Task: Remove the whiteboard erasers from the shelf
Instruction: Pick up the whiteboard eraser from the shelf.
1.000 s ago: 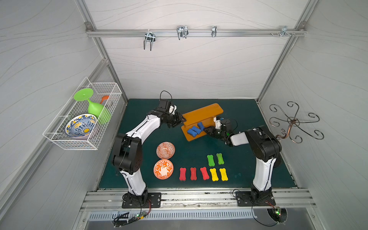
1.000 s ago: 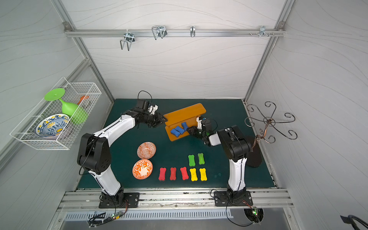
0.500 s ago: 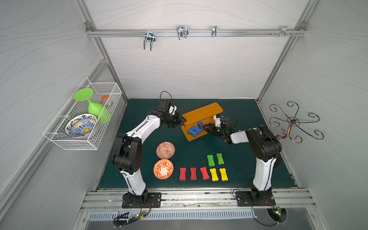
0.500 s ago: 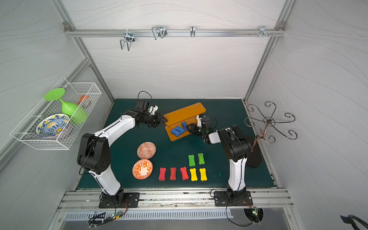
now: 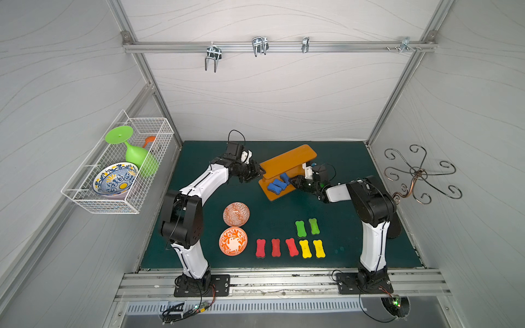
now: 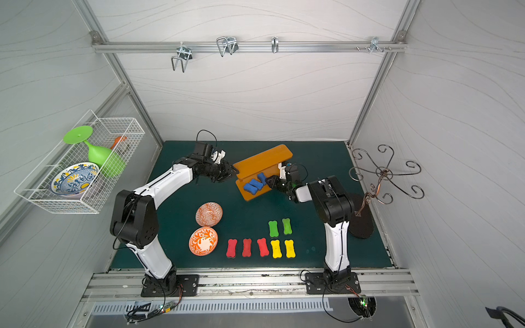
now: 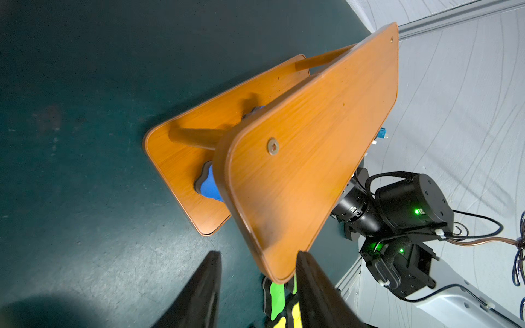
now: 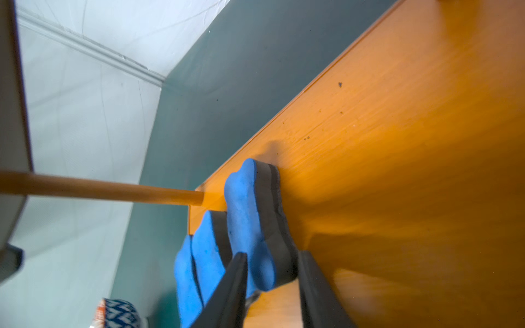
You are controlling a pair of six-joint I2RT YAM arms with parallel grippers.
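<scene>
- Red and yellow come first: three red erasers [image 5: 275,247] and two yellow erasers [image 5: 312,248] lie in one row near the front edge of the table [image 5: 355,159]. Two green erasers [image 5: 306,227] lie just behind the yellow ones. These seven are off the shelf.
- Farther, toward the back edge, the shelf [image 5: 287,157] stands askew. Three blue erasers [image 5: 276,185] lie on its lower board, at the end nearer the front.
- The right gripper [image 8: 272,255] reaches in from the table's right side. Its jaws pinch the end of the nearest blue eraser [image 8: 250,227], one finger on the foam side and one on the felt side. How firm the hold is, I cannot tell.
- The left gripper [image 7: 258,252] waits at the shelf's left end with jaws spread. A corner of the upper board sits between the fingers, and I cannot tell if it touches one.
- In my judgement, the step in hand is drawing this eraser out. It should travel low and level toward the right edge, because lifting early would hit the upper board.
- An end grip on soft foam may let the piece swing, so a slow pull is safer and should spare the two neighbours.
</scene>
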